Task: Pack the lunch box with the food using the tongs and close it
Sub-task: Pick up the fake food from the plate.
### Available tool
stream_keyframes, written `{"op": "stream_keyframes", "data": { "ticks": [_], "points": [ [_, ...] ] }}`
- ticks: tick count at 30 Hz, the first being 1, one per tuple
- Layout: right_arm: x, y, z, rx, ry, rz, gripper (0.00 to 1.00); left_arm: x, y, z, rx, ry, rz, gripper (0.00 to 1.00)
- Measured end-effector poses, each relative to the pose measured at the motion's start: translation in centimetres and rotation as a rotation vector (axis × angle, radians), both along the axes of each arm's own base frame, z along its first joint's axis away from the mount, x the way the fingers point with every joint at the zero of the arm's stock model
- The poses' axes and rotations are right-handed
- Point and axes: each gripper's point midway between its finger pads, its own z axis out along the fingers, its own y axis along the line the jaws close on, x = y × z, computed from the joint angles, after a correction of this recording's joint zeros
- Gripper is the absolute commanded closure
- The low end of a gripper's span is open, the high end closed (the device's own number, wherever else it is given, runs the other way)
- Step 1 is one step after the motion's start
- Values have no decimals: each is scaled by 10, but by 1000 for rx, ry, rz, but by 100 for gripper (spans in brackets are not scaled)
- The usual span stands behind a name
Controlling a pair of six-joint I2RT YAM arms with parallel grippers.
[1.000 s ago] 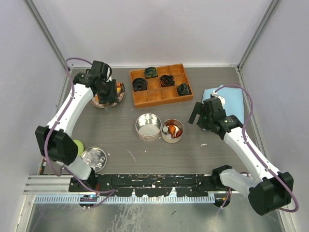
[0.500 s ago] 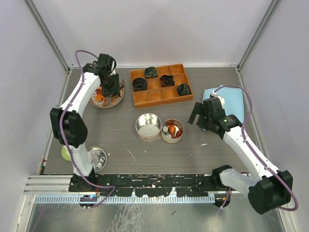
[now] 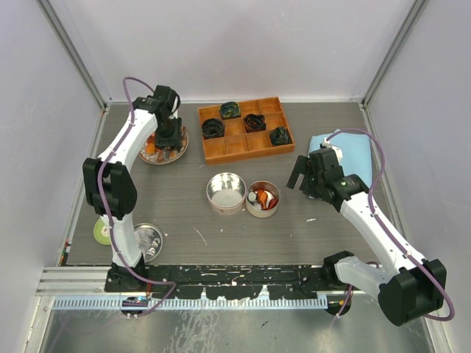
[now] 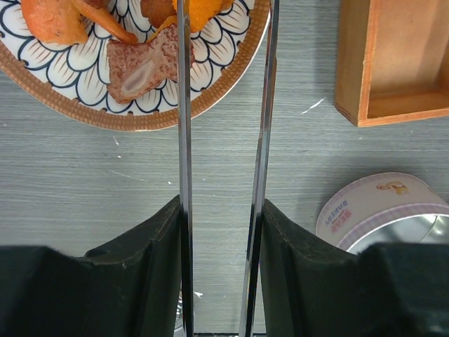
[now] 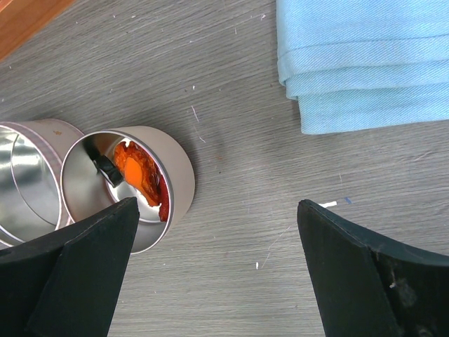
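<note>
Your left gripper point(image 4: 221, 214): pinching tongs point(image 4: 184, 105), tips over far-left plate point(image 4: 140, 121). Your right gripper point(image 5: 217, 235): spread wide, empty.

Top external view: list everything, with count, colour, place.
plate: one, blue-patterned, far left
food: several, orange-red, on plate and in right tin
tins: two, silver, centre
tray: one, orange, far centre
dark coils: four, green-black, in tray
cloth: one, light blue, right
lid: one, silver, near left
disc: one, green, beside lid
tongs: one, silver, over plate
left end effector: one, black, gripping tongs
right end effector: one, black, open, right of tins
</note>
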Motion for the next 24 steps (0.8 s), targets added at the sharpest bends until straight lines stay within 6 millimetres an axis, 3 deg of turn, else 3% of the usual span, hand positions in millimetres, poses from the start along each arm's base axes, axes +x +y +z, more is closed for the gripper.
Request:
{"op": "stream_keyframes", "data": {
  "ticks": [16,24],
  "points": [
    [0,0,0,0,0,1,0,13,6,-7,19,18,-9,57],
    [0,0,0,0,0,1,0,9,9,-13,32,50,-29,57]
  ]
}}
